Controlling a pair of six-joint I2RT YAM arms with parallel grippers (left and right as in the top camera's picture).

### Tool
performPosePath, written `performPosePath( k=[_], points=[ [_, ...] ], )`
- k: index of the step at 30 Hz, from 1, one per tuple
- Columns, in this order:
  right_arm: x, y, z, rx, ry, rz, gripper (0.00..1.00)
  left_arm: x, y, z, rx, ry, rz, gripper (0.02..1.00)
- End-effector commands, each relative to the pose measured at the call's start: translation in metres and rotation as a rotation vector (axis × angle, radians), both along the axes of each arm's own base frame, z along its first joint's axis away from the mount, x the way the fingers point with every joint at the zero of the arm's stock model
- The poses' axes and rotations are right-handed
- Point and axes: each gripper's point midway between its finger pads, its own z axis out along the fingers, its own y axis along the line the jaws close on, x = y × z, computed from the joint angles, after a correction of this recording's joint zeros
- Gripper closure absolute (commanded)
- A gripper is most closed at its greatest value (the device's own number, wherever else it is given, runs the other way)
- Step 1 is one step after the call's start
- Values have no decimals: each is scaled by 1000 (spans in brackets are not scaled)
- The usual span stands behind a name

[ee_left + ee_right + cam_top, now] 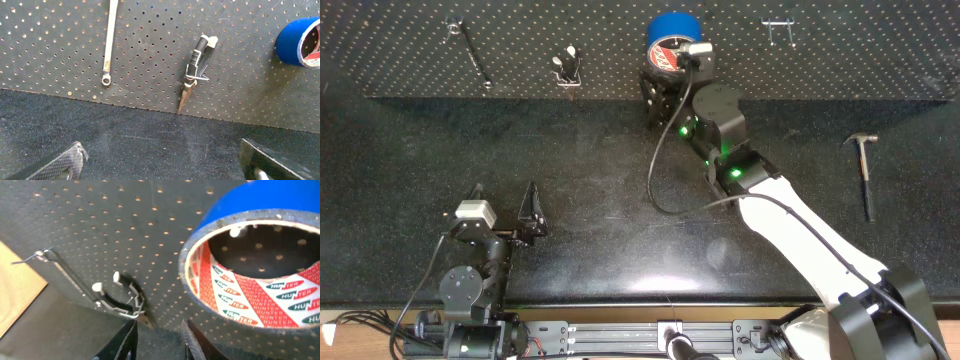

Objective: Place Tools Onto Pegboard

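Right gripper (157, 340), fingers slightly apart and empty, faces the blue tape roll (235, 202) on the pegboard (620, 30) just past its tips; the hammer (865, 180) lies well to their right, handle running away from the board, far from the left gripper (162, 162), fingers spread

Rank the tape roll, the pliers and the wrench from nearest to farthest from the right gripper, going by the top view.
1. The tape roll, on the pegboard right beside the right gripper.
2. The pliers, hung farther along to the left.
3. The wrench, farthest, near the board's left end.
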Motion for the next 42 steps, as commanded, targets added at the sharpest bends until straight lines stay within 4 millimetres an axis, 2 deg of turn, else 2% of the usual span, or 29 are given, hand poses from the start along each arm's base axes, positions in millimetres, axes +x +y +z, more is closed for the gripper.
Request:
performPosePath(
  k=[1,2,3,4,5,6,7,8,9,10,11,13,14,15,16,17,19,21,23,27,30,31,34,37,38,39,42],
  points=[
    [-79,-62,15,-108,68,-92,625,-1,-3,0,14,-4,-18,25],
    [-106,-96,18,-151,39,-158,621,-1,-3,0,14,-4,-17,25],
    [-128,-128,10,-273,58,-178,606,-1,-3,0,14,-4,-17,25],
    [-148,-175,-21,-404,191,-254,588,-1,-3,0,14,-4,-18,25],
    [-160,-225,-52,-403,379,-392,575,-1,-3,0,14,-4,-17,25],
    [-166,-249,-66,-368,477,-461,568,-1,-3,0,14,-4,-18,25],
    [-180,-283,-90,-347,638,-577,568,-1,-3,0,14,-4,-18,25],
    [-189,-298,-112,-355,770,-616,570,-1,-3,0,14,-4,-17,23],
    [-196,-309,-131,-424,888,-554,553,-1,-3,0,14,-4,-18,25],
    [-188,-322,-135,-485,940,-498,538,-1,-3,0,14,-4,-17,25],
    [-188,-351,-135,-613,989,-505,520,-1,-3,0,14,-4,-17,25],
    [-196,-364,-139,-720,999,-402,459,-1,-3,0,14,-4,-18,25],
    [-203,-385,-138,-795,1007,-411,426,-1,-3,0,14,-4,-18,25],
    [-190,-398,-135,-798,936,-420,395,-1,-3,0,14,-4,-17,25],
    [-187,-396,-144,-749,925,-372,393,-1,-3,0,14,-4,-18,25],
    [-176,-400,-149,-702,886,-366,393,-1,-3,0,14,-4,-17,25],
    [-160,-391,-158,-618,824,-289,382,-1,-3,0,14,-4,-18,25],
    [-152,-409,-165,-569,832,-285,358,-1,-3,0,14,-4,-18,25],
    [-151,-417,-169,-561,892,-227,356,-1,-3,0,14,-4,-18,25],
    [-161,-432,-198,-627,1004,-170,356,-1,-3,0,14,-4,-18,25],
    [-155,-439,-208,-663,1015,-150,354,-1,-3,0,14,-4,-17,25],
    [-149,-437,-215,-704,1020,-114,354,-1,-3,0,14,-4,-17,25],
    [-139,-431,-217,-730,1001,-82,345,-1,-3,0,14,-4,-18,25],
    [-144,-425,-227,-713,1032,-50,345,-1,-3,0,14,-4,-18,25],
    [-144,-423,-229,-708,1039,-46,378,-1,-3,0,14,-4,-18,25],
    [-144,-422,-232,-697,1051,-50,923,-1,-3,0,14,-4,-18,25],
    [-144,-421,-233,-692,1055,-55,923,-1,-3,0,14,-4,-18,25]
  ],
)
